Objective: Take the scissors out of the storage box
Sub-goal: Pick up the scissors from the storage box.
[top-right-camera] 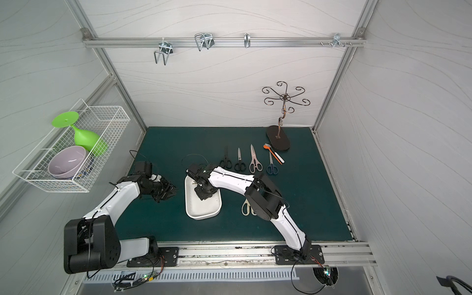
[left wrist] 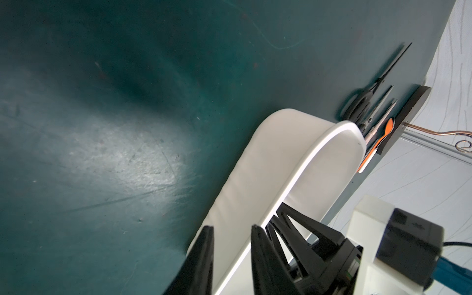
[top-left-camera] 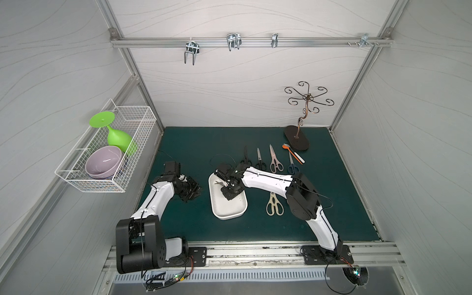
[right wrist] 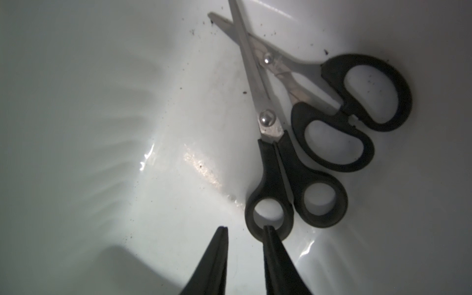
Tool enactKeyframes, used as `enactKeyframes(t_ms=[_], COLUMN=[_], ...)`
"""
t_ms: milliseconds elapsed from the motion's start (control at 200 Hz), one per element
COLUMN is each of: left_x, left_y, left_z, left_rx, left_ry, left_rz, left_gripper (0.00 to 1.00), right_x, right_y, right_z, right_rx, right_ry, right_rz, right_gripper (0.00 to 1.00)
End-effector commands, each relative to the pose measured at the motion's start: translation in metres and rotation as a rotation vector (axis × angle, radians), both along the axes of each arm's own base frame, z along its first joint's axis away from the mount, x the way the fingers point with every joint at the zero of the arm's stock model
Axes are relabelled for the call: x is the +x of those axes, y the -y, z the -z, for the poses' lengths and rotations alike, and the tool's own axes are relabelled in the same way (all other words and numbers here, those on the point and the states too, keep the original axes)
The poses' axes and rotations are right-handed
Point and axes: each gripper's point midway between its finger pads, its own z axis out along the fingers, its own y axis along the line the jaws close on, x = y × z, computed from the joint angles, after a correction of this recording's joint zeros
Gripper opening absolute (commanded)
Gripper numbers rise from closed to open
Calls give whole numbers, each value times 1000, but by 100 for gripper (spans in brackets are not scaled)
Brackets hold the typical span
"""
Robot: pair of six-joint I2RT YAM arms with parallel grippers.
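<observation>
Now the right end effector (right wrist: 244, 227) hangs inside the shallow white plastic storage box (top-left-camera: 231, 213), fingertips narrowly apart, gripping nothing. One tip is over a handle loop of the small black-handled steel scissors (right wrist: 274, 163), whose blades run toward ten o'clock in a top view. The left arm (top-left-camera: 155, 194) is farther off.

The dark green worktop (top-left-camera: 229, 143) carries the white storage box (top-left-camera: 231, 217) near its middle, with the cream scissors (top-left-camera: 274, 204) at the box's 3 o'clock. From 12 toward 1 o'clock lie a black pair (top-left-camera: 245, 157), another black pair (top-left-camera: 260, 161), the pink pair (top-left-camera: 275, 161), the blue pair (top-left-camera: 292, 166) and two spoons (top-left-camera: 293, 153). The stand base (top-left-camera: 297, 140) sits at 1 o'clock.
</observation>
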Motion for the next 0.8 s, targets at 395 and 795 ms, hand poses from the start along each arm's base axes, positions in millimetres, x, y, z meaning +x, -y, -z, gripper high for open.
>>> enactKeyframes(t_ms=[395, 795], left_x=[6, 7], left_y=[-2, -2], left_z=[-15, -16], left_rx=[6, 7], left_ry=[56, 59], left_rz=[9, 9], left_gripper=[29, 29], right_x=[-3, -6], right_y=[11, 13], right_z=[25, 42], right_rx=[-142, -183], right_ry=[29, 29], right_rz=[-53, -85], right_gripper=[28, 23])
